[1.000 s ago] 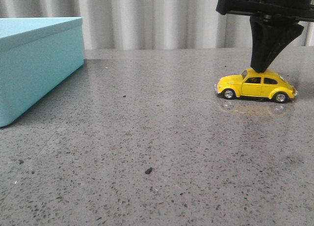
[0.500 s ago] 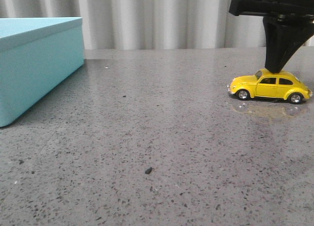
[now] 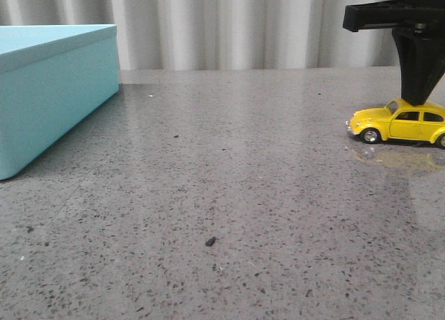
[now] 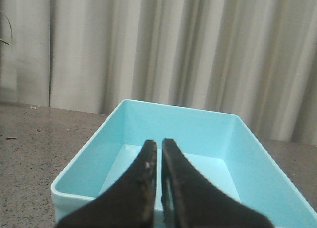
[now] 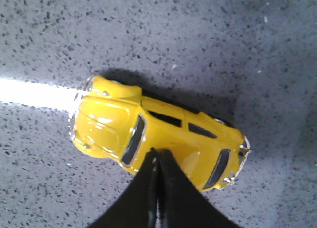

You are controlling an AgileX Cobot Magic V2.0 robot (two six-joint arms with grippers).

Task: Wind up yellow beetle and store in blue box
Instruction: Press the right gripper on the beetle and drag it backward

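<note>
The right gripper, fingers pressed together, rests its tips on the beetle's roof at the table's right edge. Left gripper, seemingly clenched, hovers over the open box.

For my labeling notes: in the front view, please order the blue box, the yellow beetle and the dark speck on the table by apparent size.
1. blue box
2. yellow beetle, partly cut off by the frame
3. dark speck

yellow beetle tail beyond frame edge
</note>
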